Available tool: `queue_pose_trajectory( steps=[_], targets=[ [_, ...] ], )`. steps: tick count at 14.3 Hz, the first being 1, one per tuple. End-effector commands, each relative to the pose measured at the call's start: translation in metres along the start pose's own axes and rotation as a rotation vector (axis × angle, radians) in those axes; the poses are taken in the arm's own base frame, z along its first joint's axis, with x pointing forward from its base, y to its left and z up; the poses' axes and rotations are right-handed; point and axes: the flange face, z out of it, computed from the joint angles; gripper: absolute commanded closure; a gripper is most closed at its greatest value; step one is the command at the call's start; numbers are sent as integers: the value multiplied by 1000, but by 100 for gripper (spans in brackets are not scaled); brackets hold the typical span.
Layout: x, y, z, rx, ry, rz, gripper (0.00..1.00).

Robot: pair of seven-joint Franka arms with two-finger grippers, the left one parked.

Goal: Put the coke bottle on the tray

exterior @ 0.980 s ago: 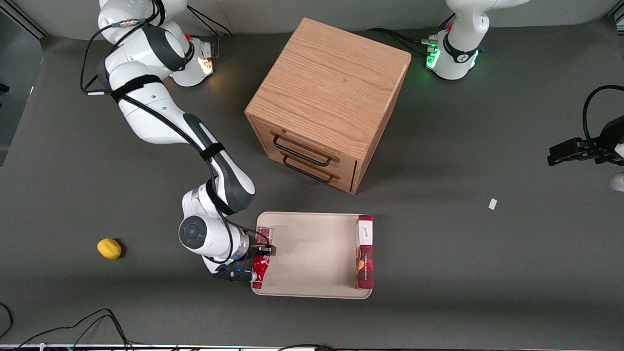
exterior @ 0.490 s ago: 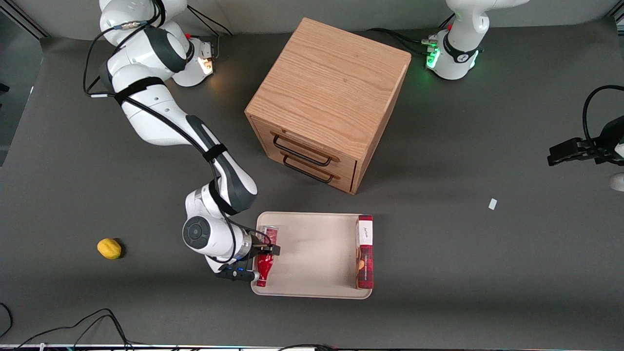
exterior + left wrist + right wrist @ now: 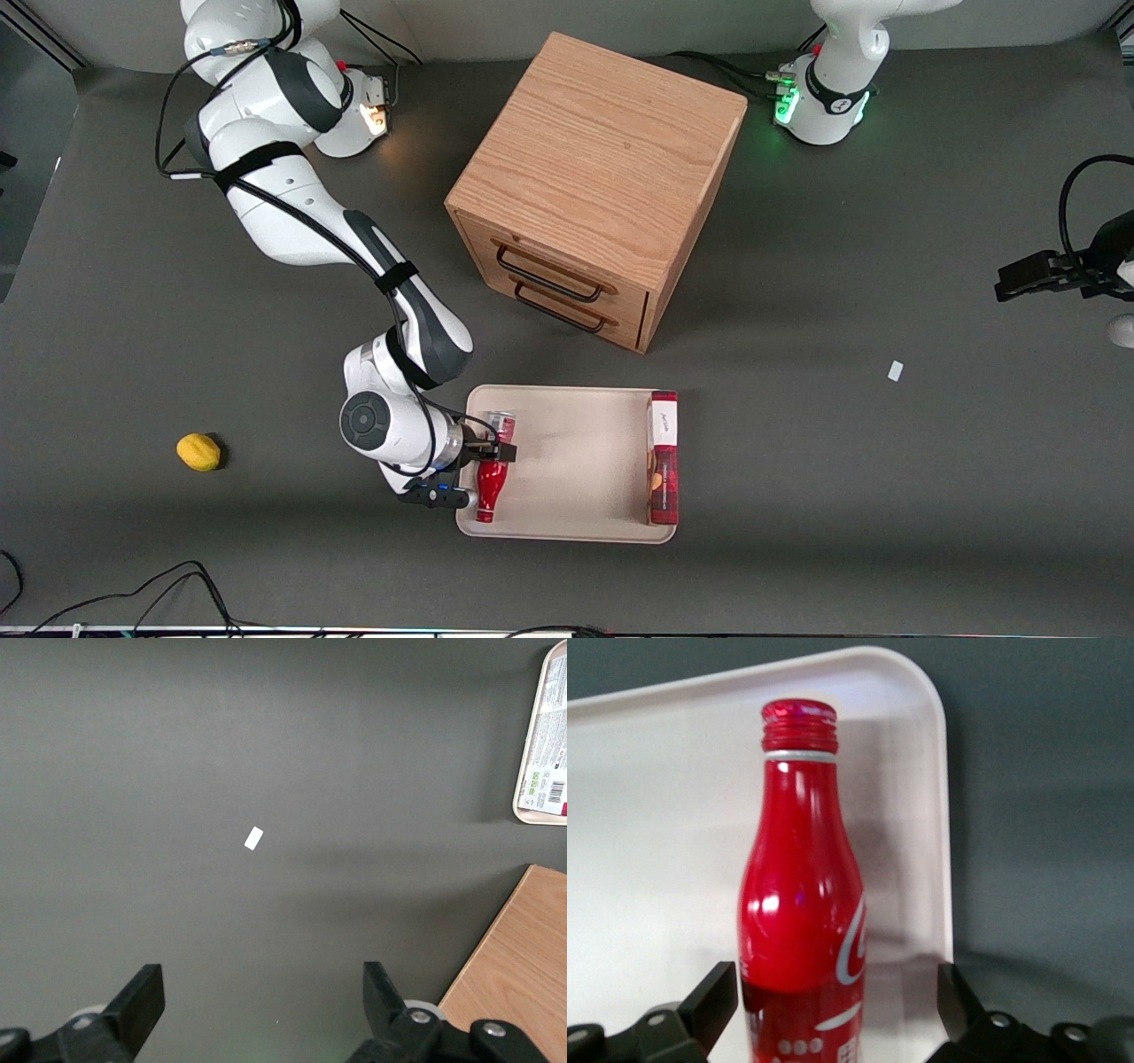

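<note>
The coke bottle (image 3: 489, 492) is red with white script. It lies lengthwise over the end of the beige tray (image 3: 576, 461) nearest the working arm, with its red cap toward the front camera. My right gripper (image 3: 490, 455) is over that same end of the tray, open, with the bottle's body between its fingers. In the right wrist view the gripper (image 3: 837, 1010) straddles the bottle (image 3: 802, 904). One finger (image 3: 713, 997) is close against the bottle. The other finger (image 3: 957, 1001) stands clearly apart from it. The tray's rim and rounded corner (image 3: 935, 744) lie just past the cap.
A red plaid box (image 3: 663, 461) lies on the tray's end toward the parked arm. The wooden drawer cabinet (image 3: 594, 186) stands farther from the front camera than the tray. A yellow fruit (image 3: 198, 451) lies toward the working arm's end. A white scrap (image 3: 896, 370) lies toward the parked arm's end.
My gripper and the bottle have shifted together a little farther in over the tray, toward the parked arm's end. The tray and the box have not moved.
</note>
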Motion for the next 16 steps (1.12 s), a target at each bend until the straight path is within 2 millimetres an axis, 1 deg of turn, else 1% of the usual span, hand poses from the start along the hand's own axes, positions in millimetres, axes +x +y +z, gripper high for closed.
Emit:
queue_pose_trajectory(
  steps=[1,2,3,4,5,7,9,10,11,12,13,14,15,16],
  targets=[
    [7,-13,-44,9,54,9,0],
    [9,-16,-78,5,58,1,0],
    [7,-25,-118,-3,63,-17,0],
    [1,-33,-164,-15,58,-28,0],
    [-6,-35,-203,-35,47,-34,0],
    [-27,-32,-282,-81,17,-37,0],
    [-41,-4,-357,-123,-1,3,0],
    [-52,13,-392,-158,-18,25,0],
    [-67,31,-425,-199,-46,55,0],
    [-86,47,-455,-238,-79,82,0],
    [-106,56,-481,-255,-89,92,0],
    [-129,68,-501,-274,-109,86,0],
    [-151,87,-518,-287,-115,91,0],
    [-176,104,-530,-294,-111,108,0]
  ],
)
